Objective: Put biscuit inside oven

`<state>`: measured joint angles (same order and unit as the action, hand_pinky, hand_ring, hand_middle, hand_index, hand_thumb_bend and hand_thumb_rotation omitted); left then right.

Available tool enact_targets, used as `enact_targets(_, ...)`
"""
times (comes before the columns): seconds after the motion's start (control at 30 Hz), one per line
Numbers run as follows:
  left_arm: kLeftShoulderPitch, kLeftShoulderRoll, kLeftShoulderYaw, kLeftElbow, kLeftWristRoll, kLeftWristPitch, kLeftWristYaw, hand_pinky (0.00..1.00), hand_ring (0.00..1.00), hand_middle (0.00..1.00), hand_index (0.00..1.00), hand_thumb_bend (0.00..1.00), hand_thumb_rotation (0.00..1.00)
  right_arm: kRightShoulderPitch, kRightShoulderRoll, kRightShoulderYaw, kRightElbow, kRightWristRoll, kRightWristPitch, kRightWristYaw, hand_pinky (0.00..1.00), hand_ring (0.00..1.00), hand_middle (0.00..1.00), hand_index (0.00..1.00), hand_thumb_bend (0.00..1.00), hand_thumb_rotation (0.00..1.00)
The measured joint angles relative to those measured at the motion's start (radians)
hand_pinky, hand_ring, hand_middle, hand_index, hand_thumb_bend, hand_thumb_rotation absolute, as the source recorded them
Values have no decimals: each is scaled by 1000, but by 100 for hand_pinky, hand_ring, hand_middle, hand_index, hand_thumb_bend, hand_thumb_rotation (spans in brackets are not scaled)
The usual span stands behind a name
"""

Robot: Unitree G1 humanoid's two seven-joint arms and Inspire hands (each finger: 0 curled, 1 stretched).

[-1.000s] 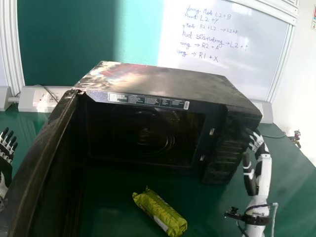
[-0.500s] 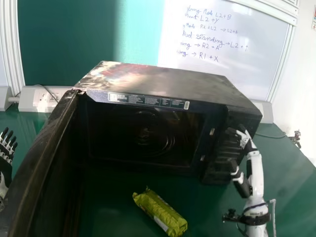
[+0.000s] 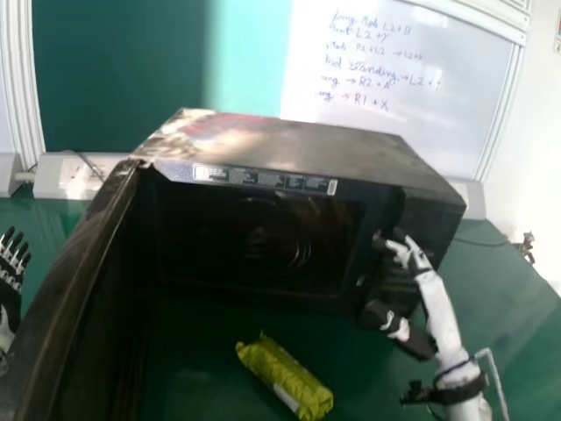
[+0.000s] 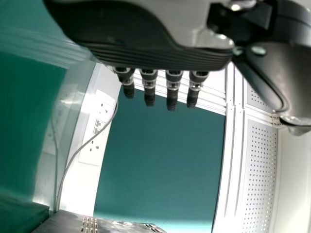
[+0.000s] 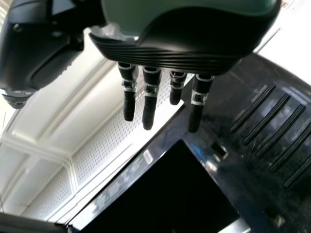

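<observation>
The biscuit packet point(image 3: 285, 377), green and elongated, lies on the table before the oven. A black oven point(image 3: 289, 149) stands with its door point(image 3: 74, 289) swung out on the left and its cavity facing forward. My right hand point(image 3: 408, 329) is in front of the oven's right-hand panel, above and to the right of the packet, holding nothing. In the right wrist view the right hand point(image 5: 150, 97) has its fingers extended, with the oven front point(image 5: 223, 126) beyond them. At the far left, outside the door, is my left hand point(image 3: 10, 272); in the left wrist view the left hand point(image 4: 148, 87) has straight fingers.
The green table point(image 3: 491, 307) extends to the right of the oven. Behind the oven are white socket boxes point(image 3: 74, 175) and a whiteboard point(image 3: 394, 88). The open door stands between my left hand and the packet.
My right hand has moved left, from beside the oven's right side to in front of its panel. The packet, the oven and my left hand have stayed where they were.
</observation>
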<state>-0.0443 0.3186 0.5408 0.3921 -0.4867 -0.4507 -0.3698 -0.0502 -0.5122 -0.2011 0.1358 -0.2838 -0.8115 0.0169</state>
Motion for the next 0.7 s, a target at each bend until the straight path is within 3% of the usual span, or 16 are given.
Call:
enact_targets(0.47,8,-1,0,-6,0,-2,-2,93,89,87,92,28,100,67,-92,-24,-246,-64,175,104,68,76,79,81,100,69)
enact_targets(0.7,8,-2,0,-5,-4,-6,-10,93,88,86,91,28,100,98,-143,-36,-397,-79,329,213,68,78,81,81,100,72)
